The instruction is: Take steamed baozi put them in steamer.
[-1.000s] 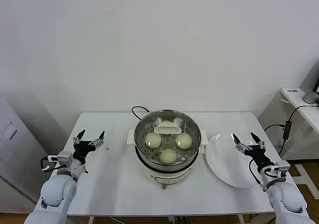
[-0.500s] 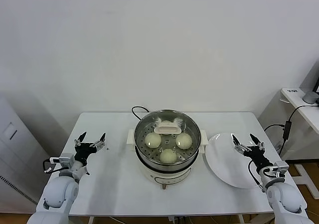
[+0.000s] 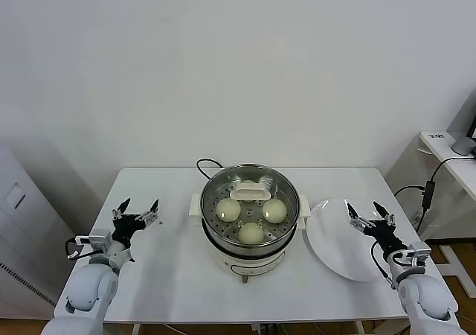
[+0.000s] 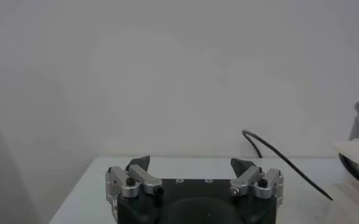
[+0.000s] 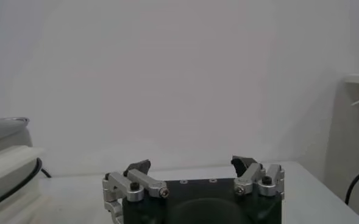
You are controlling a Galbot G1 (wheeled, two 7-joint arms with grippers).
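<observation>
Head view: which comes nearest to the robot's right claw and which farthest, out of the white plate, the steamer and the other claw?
From the right gripper:
1. White plate, right under and beside it.
2. Steamer, mid-table, holding buns beneath its lid.
3. Left gripper, across the table on the far left side.

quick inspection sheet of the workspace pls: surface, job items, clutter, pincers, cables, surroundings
Surface: white table.
Job's things: steamer at centre, glass lid on; four baozi visible inside. White plate on its right, bare.
Clutter: nothing seen.
Pincers: left pincer and right pincer both open, holding nothing, raised at either side.
Cables: black cord behind steamer.
Surroundings: plain white wall; side desk far right.
</observation>
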